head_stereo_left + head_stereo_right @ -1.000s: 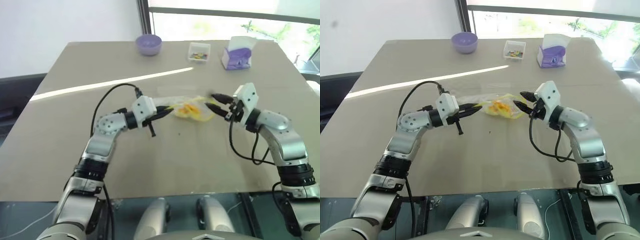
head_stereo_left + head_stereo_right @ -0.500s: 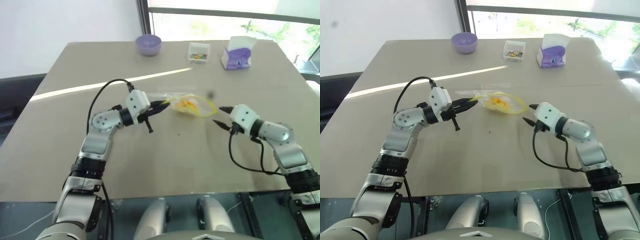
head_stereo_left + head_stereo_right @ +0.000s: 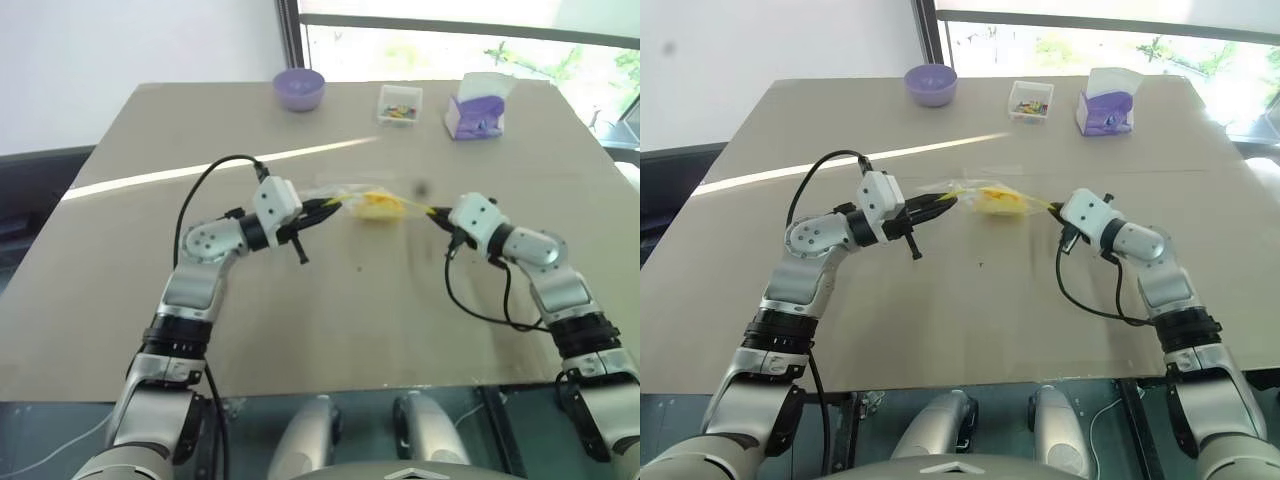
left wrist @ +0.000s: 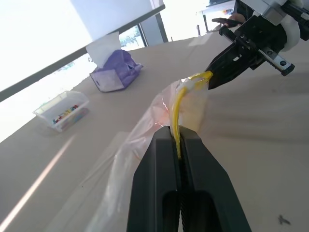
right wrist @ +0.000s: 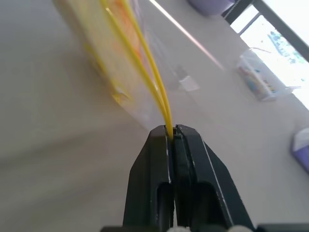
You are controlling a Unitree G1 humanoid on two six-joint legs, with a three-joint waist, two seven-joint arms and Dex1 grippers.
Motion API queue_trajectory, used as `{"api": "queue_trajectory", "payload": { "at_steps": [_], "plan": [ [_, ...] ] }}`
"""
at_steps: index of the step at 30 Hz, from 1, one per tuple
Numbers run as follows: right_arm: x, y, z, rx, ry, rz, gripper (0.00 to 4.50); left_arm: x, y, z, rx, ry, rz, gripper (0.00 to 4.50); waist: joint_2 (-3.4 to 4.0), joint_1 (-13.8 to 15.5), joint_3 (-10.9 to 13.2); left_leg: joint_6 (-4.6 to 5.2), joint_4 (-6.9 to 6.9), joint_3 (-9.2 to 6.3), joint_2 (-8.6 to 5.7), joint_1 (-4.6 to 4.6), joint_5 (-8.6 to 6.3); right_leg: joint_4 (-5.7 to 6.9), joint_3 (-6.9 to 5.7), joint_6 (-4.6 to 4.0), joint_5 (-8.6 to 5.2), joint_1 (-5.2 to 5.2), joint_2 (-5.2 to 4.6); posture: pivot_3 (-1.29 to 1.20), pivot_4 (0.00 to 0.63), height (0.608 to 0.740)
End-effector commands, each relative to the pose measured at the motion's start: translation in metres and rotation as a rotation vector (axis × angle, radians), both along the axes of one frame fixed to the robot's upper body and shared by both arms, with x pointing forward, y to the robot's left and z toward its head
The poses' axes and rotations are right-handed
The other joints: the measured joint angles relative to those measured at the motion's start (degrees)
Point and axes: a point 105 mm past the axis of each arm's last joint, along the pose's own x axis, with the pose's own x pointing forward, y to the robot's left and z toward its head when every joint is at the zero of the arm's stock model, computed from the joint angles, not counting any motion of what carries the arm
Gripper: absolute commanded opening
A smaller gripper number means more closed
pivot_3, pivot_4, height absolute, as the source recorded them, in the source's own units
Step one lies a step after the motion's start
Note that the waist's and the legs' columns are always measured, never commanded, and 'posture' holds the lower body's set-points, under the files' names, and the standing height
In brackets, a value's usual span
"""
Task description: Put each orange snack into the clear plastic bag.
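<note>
left fingers (image 4: pixel 179 145): clenched tight on the yellow seal strip at one end of the bag (image 3: pixel 365 205), pointing roughly level across toward the other arm. In the left wrist view the strip runs right out from between them.
right fingers (image 5: pixel 172 137): also pinched shut on that same yellow strip, at the opposite end. The right wrist view has the strip disappearing straight into the closed tips.
bag: strung between the two sets of fingers and pulled fairly taut, so it sits in the gap between them, held up off the table (image 3: pixel 300 320). The crinkly clear film hangs below the strip.
snack (image 3: pixel 997 201): looks like it's inside the bag, a yellow-orange blob about midway between the fingers, a bit nearer the left ones. Can't make out the grid pattern from here, and can't tell if there's more than one in there.
arms: both reach in from the near edge and angle toward each other, cables looping off each wrist.
bowl (image 3: pixel 299 88): purple, well beyond the left fingers, by the far edge of the table.
clear box (image 3: pixel 400 103): colourful bits inside, far side too, beyond the bag.
carton (image 3: pixel 478 105): purple and white with tissue sticking out the top, well beyond the right fingers, just beside the clear box.
table: plain tan top with a bright streak of sunlight running across it behind the left arm.
</note>
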Motion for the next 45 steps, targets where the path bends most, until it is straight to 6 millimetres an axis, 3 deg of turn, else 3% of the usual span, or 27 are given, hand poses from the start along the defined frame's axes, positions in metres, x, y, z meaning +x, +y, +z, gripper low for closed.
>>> {"api": "queue_trajectory", "payload": {
  "at_steps": [1,3,5,7,10,16,19,23,27,31,37,38,39,45],
  "plan": [
    [0.014,-0.028,0.061,-0.038,-0.219,-0.097,0.06,0.022,-0.002,0.041,-0.03,-0.118,0.038,0.0,-0.02,0.0,0.1,0.0,0.0,-0.03,-0.03,-0.02,0.0,0.0,-0.02,0.0,0.01,-0.01,-0.01,0.0,0.15,0.74],
    [0.017,-0.038,0.087,-0.069,-0.321,-0.138,0.06,0.035,-0.001,0.06,-0.054,-0.158,0.065,0.0,-0.03,-0.1,0.1,-0.01,0.03,-0.04,-0.09,-0.05,0.01,-0.01,-0.04,0.01,0.01,-0.01,-0.01,0.0,0.15,0.74],
    [0.016,-0.044,0.101,-0.091,-0.374,-0.159,0.06,0.042,0.002,0.07,-0.084,-0.172,0.088,0.0,-0.03,-0.2,0.1,-0.17,0.02,-0.03,-0.09,-0.08,0.1,-0.06,-0.02,0.02,0.01,-0.03,-0.02,0.0,0.15,0.74],
    [0.011,-0.05,0.104,-0.136,-0.391,-0.172,0.06,0.042,0.003,0.062,-0.051,-0.167,0.082,0.0,-0.03,-0.4,0.1,-0.16,-0.11,0.01,-0.07,-0.08,0.1,-0.15,0.03,0.03,-0.01,-0.07,-0.02,0.0,0.15,0.74],
    [-0.005,-0.049,0.084,-0.157,-0.329,-0.147,0.06,0.034,0.004,0.034,-0.016,-0.127,0.062,0.0,-0.02,-0.6,0.0,-0.16,-0.4,0.16,-0.03,-0.2,0.09,-0.17,0.23,0.05,-0.03,-0.35,-0.04,0.0,0.15,0.74],
    [-0.044,-0.029,0.013,-0.107,-0.075,-0.068,0.06,0.005,0.0,-0.014,0.043,-0.078,0.028,0.0,-0.03,-0.3,0.0,-0.16,0.13,0.21,-0.02,-1.32,0.1,0.23,0.32,0.06,-0.01,-1.42,-0.05,0.0,0.15,0.74],
    [-0.064,-0.025,-0.01,-0.153,0.019,-0.024,0.88,-0.011,-0.004,-0.024,0.029,-0.061,0.0,0.0,-0.03,-0.1,0.0,-0.16,0.44,0.24,-0.07,-1.52,0.1,0.67,0.36,0.07,0.0,-1.65,-0.11,0.0,0.15,0.74],
    [-0.094,-0.022,-0.019,-0.086,0.174,0.049,2.62,-0.024,-0.002,-0.03,0.033,-0.041,-0.015,0.0,-0.02,0.0,0.0,0.09,0.46,0.23,-0.13,-1.29,-0.03,0.83,0.36,0.09,0.02,-1.49,-0.14,0.0,0.15,0.74],
    [-0.11,-0.006,0.009,-0.048,0.144,0.139,2.62,-0.026,-0.001,-0.032,0.053,-0.034,-0.017,0.0,-0.02,-0.2,0.0,0.13,0.33,0.22,-0.08,-0.54,-0.06,0.69,0.32,0.1,0.0,-0.74,-0.1,0.0,0.15,0.74],
    [-0.101,0.027,0.024,-0.081,0.025,0.209,2.62,-0.028,-0.004,-0.032,0.079,-0.042,-0.03,0.0,-0.04,-0.4,0.1,0.13,0.33,0.26,-0.01,-0.12,-0.06,0.67,0.35,0.11,-0.01,-0.38,-0.03,0.0,0.15,0.74],
    [-0.091,0.079,0.021,-0.029,-0.013,0.321,2.62,-0.028,-0.006,-0.033,0.118,-0.06,-0.034,0.0,-0.09,0.0,0.1,0.11,0.25,0.13,0.04,0.14,-0.06,0.51,0.22,0.09,-0.01,-0.02,0.03,0.0,0.15,0.74],
    [-0.09,0.085,0.021,-0.023,-0.019,0.334,2.39,-0.028,-0.006,-0.033,0.122,-0.062,-0.032,0.0,-0.09,0.0,0.1,0.11,0.26,0.13,0.01,0.1,-0.06,0.47,0.21,0.09,-0.01,-0.02,0.0,0.0,0.15,0.74],
    [-0.089,0.089,0.022,-0.021,-0.027,0.341,2.12,-0.028,-0.006,-0.033,0.125,-0.063,-0.029,0.0,-0.09,0.0,0.1,0.11,0.26,0.13,-0.02,0.08,-0.06,0.42,0.22,0.09,0.0,-0.02,-0.03,0.0,0.15,0.74],
    [-0.083,0.102,0.023,-0.02,-0.037,0.377,2.12,-0.028,-0.004,-0.03,0.131,-0.07,-0.012,0.0,-0.09,-0.1,0.1,0.05,0.19,0.05,-0.04,0.03,-0.03,0.18,0.14,0.1,0.0,-0.02,-0.06,0.0,0.15,0.74]
  ]
}}
